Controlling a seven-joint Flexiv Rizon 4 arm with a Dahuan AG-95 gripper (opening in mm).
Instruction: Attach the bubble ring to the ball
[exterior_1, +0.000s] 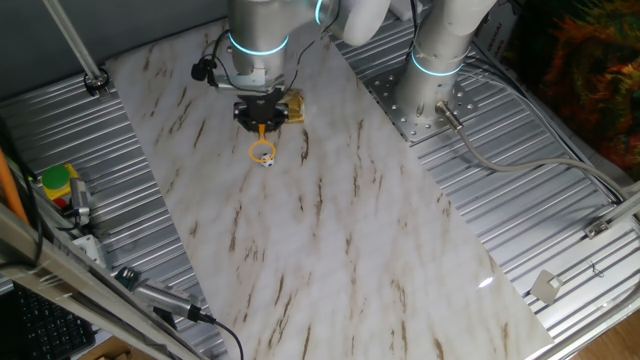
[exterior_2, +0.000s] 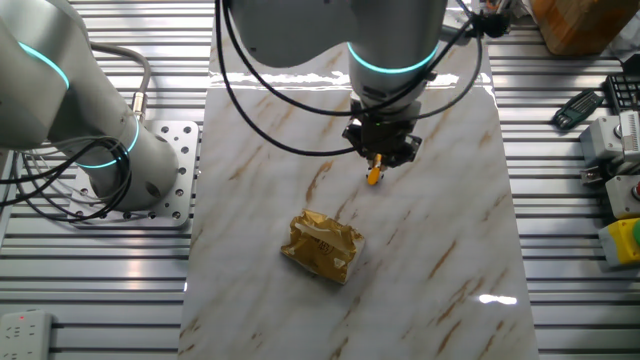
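Observation:
My gripper (exterior_1: 263, 126) points down over the marble board and is shut on the short handle of the orange-yellow bubble ring (exterior_1: 262, 151). The hoop hangs below the fingers, close to the board. The tiny black-and-white ball (exterior_1: 268, 161) lies at the hoop's near rim, touching or just under it; I cannot tell whether it is inside. In the other fixed view the gripper (exterior_2: 379, 160) holds the ring (exterior_2: 375, 176), seen edge-on as an orange stub, and the ball is partly hidden.
A crumpled gold foil wrapper (exterior_1: 293, 108) lies just beside the gripper, and it also shows in the other fixed view (exterior_2: 323, 246). The arm's base (exterior_1: 432, 95) stands on the ribbed metal table (exterior_1: 520, 200). Tools and a yellow-green box (exterior_1: 57, 181) lie at the left edge.

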